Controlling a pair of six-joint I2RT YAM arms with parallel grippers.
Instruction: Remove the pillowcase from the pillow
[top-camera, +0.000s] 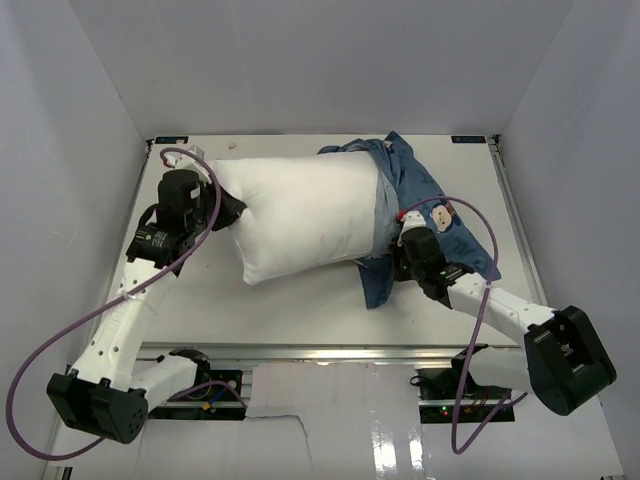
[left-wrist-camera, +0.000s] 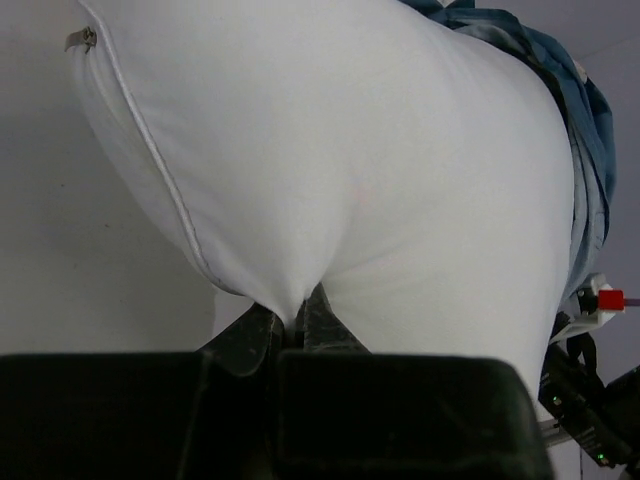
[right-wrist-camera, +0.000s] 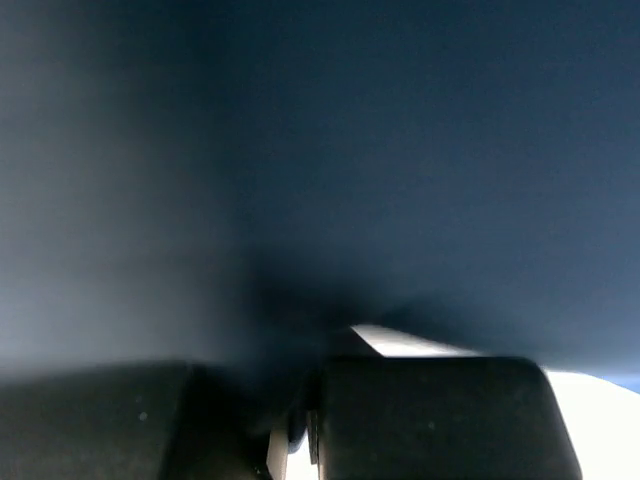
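The white pillow (top-camera: 300, 215) is held up at its left end over the table, most of it bare. The blue pillowcase (top-camera: 415, 190) is bunched over its right end and trails onto the table. My left gripper (top-camera: 228, 210) is shut on a pinch of the pillow's left end; the left wrist view shows white fabric (left-wrist-camera: 330, 170) drawn into the closed jaws of the gripper (left-wrist-camera: 293, 318). My right gripper (top-camera: 398, 255) is shut on the pillowcase's lower right part; the right wrist view is filled with dark blue cloth (right-wrist-camera: 330, 160) pressed against the gripper (right-wrist-camera: 300, 400).
White walls enclose the table on three sides. The table's front rail (top-camera: 330, 352) runs between the arm bases. A purple cable (top-camera: 480, 230) loops over the right arm. A pillow zipper pull (left-wrist-camera: 82, 38) shows at top left.
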